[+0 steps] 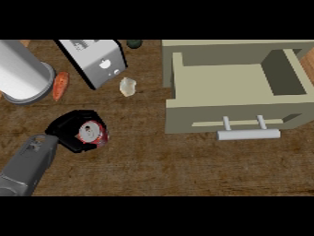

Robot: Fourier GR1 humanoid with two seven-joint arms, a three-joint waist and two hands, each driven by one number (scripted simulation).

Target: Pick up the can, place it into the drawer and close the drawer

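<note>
The black left hand (pixel 69 130) has its fingers curled around the small red can with a silver top (pixel 92 132). The can stands up inside the hand, over the brown wooden counter (pixel 186 161). The open tan drawer (pixel 235 78) sits well apart, to the right.

A large white cylinder (pixel 9 69) stands at the far left of the wooden counter (pixel 186 161), an orange carrot (pixel 61 85) lying just beside it. Right of the carrot sits a toaster (pixel 95 60), with a pale lump (pixel 127 86), possibly garlic, nearby. A dark round object (pixel 134 44) lies behind.
</note>
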